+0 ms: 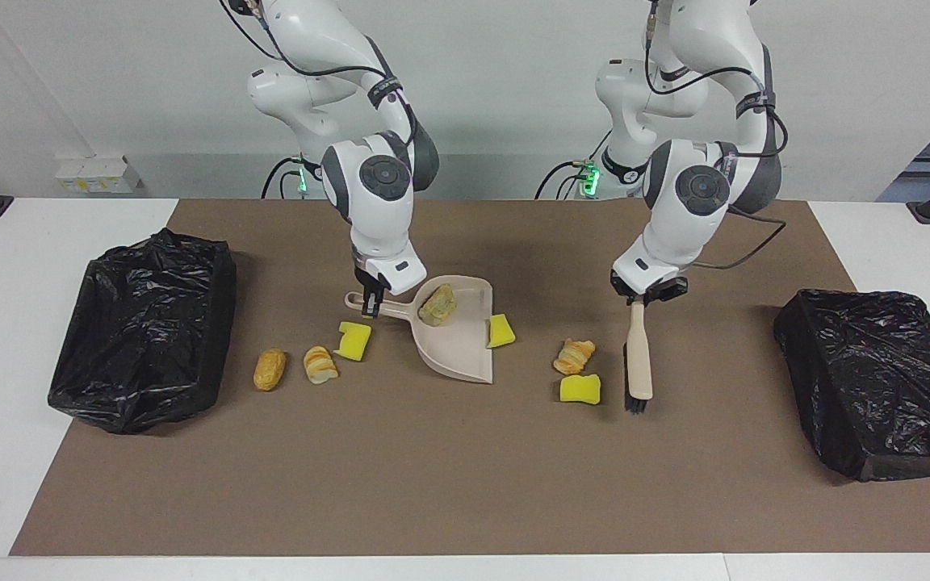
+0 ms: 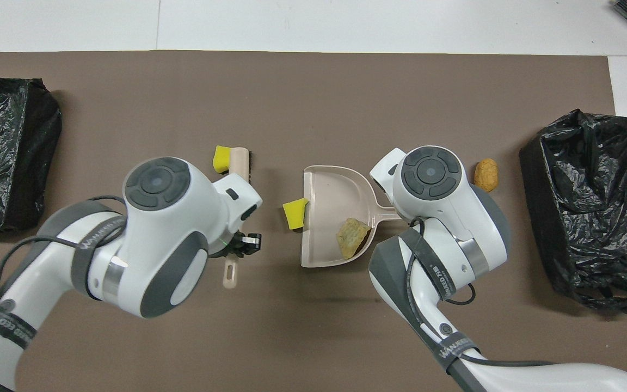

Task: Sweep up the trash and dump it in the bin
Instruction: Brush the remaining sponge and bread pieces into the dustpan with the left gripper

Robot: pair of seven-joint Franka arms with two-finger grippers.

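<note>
The right gripper [image 1: 370,300] is clamped on the handle of the beige dustpan [image 1: 458,343], its fingers closed round the thin grip just under the wrist. The pan sits on the brown mat [image 1: 449,484] with its wide mouth turned toward the left arm's end of the table. One tan chunk [image 1: 438,305] lies inside the pan, close to those fingers, and a yellow wedge [image 1: 500,330] rests against the pan's lip, just outside the pan.

The left gripper [image 1: 644,295] has its fingers shut on the handle of the brush [image 1: 637,359], which is held nearly level with its dark bristles above the mat. Just beside the bristles lies a yellow piece [image 1: 580,388], with a striped bread-like chunk [image 1: 574,356] touching it on the side nearer the robots.

Below the right gripper's fingers, away from the robots and toward the right arm's end, a yellow sponge piece [image 1: 353,340], a pale striped chunk [image 1: 320,364] and a brown nugget [image 1: 270,369] lie in a row, none of them in the pan.

A bin lined with a black bag [image 1: 146,327] stands at the right arm's end, well apart from both grippers, and a second one [image 1: 877,379] stands at the left arm's end
</note>
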